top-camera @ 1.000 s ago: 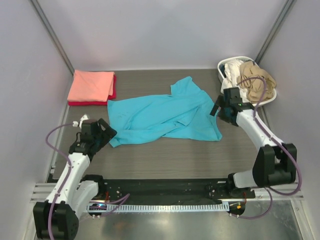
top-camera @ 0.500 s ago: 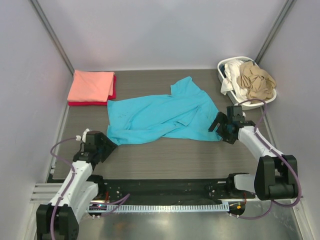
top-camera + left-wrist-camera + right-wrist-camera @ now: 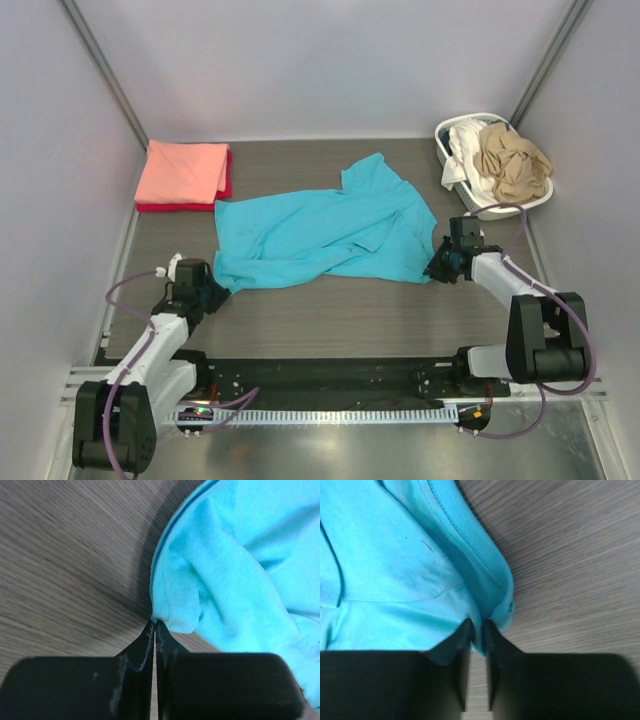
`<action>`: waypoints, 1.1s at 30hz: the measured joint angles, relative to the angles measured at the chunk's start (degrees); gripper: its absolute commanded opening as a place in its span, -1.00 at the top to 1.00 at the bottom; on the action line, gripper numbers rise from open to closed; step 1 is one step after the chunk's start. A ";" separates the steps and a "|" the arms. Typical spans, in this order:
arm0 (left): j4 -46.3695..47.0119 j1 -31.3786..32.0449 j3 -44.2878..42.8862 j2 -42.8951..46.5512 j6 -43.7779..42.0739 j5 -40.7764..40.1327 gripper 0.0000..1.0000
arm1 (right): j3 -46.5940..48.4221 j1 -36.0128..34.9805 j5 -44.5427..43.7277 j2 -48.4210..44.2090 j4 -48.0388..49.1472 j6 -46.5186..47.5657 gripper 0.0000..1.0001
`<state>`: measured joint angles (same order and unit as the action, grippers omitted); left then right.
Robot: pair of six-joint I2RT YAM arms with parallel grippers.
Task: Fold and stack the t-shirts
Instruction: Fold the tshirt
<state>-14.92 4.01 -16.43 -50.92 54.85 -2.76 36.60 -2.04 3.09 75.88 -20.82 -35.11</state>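
Turquoise tee (image 3: 330, 232) is nipped at both near corners rn. L gripper (image 3: 213, 290) is clamped tight, fingertips (image 3: 148, 632) pressed together w/ just the hemmed corner of the cloth caught at the very tip. R gripper (image 3: 437, 268) is closed on cloth too: its wrist cam shows a fold next to the ribbed edge tucked between the fingers (image 3: 464, 635), w/ only a thin gap left. Both sit low, right down at the table (image 3: 330, 310).

The tee itself is spread across the middle of the table, wrinkled and partly doubled over itself, def not flat. One sleeve pokes toward the back wall. Near-left corner is at the L gripper, near-right at the R.

Other stuff around:
- far-left corner: folded pink tee (image 3: 182, 170) on top of a red tee (image 3: 170, 207). Only a red strip shows along the near and right edges. The stack is near the turquoise one's far-left corner and touching it.
- far-right corner: white basket (image 3: 468, 117) w/ a tan tee (image 3: 512, 162) and a white tee (image 3: 462, 150) heaped in it, cloth hanging over the rim. It sits just behind the R arm, close to the wrist.
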 measured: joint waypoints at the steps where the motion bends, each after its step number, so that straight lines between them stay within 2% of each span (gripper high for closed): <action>1: 0.59 0.00 -0.04 -0.66 -0.26 0.02 0.99 | -0.07 0.15 0.02 0.48 0.48 -0.07 0.97; 5: 0.31 -0.02 -2.05 -1.49 -2.10 -0.42 1.00 | -0.04 3.06 0.61 1.92 1.46 0.72 0.98; 8: -2.89 -0.02 -6.99 -0.48 -4.04 -2.56 0.99 | 0.70 9.53 0.66 1.07 0.79 0.81 0.98; 13: -6.73 -0.63 -15.87 3.91 -6.08 -4.85 0.99 | 0.81 14.29 -3.13 -9.51 -3.02 0.13 0.98; 17: -8.92 -0.72 -16.48 7.15 -6.03 -4.90 1.00 | 0.66 14.29 -4.74 -16.57 -5.42 -0.85 0.98; 20: -10.60 -0.72 -13.07 10.01 -5.53 -4.13 0.99 | -1.81 14.29 -5.53 -18.43 -5.92 -1.79 0.97; 21: -11.17 -0.72 -11.76 10.88 -5.25 -3.93 0.73 | -2.89 14.29 -5.53 -18.53 -6.25 -2.08 0.89; 22: -12.20 -0.57 -10.08 11.91 -4.81 -3.63 0.41 | -3.96 14.32 -5.53 -18.51 -6.97 -2.43 0.42; 23: -13.33 -0.09 -8.74 12.85 -4.11 -3.45 -0.14 | -5.29 14.34 -5.51 -18.51 -8.07 -2.86 -0.19; 24: -14.58 0.33 -7.69 13.73 -3.65 -3.04 -0.34 | -5.64 14.36 -5.62 -18.51 -8.41 -3.21 -0.49; 25: -15.39 0.63 -7.23 14.27 -2.71 -2.56 -0.50 | -6.05 14.45 -5.53 -18.60 -9.27 -4.02 -0.66; 27: -16.74 1.05 -7.23 15.13 -1.88 -1.73 -0.67 | -6.16 14.51 -5.84 -19.45 -10.19 -4.68 -0.80; 28: -17.40 1.14 -7.72 15.21 -1.77 -1.68 -0.68 | -6.14 14.51 -5.97 -20.41 -10.34 -5.01 -0.80; 33: -21.73 1.18 -16.98 13.27 -5.09 -1.44 -0.71 | -3.56 14.14 -4.66 -24.44 -10.23 -5.29 -0.67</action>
<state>-36.64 5.19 -33.41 -37.65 49.76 -4.21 33.04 12.10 -1.56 51.44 -31.05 -40.40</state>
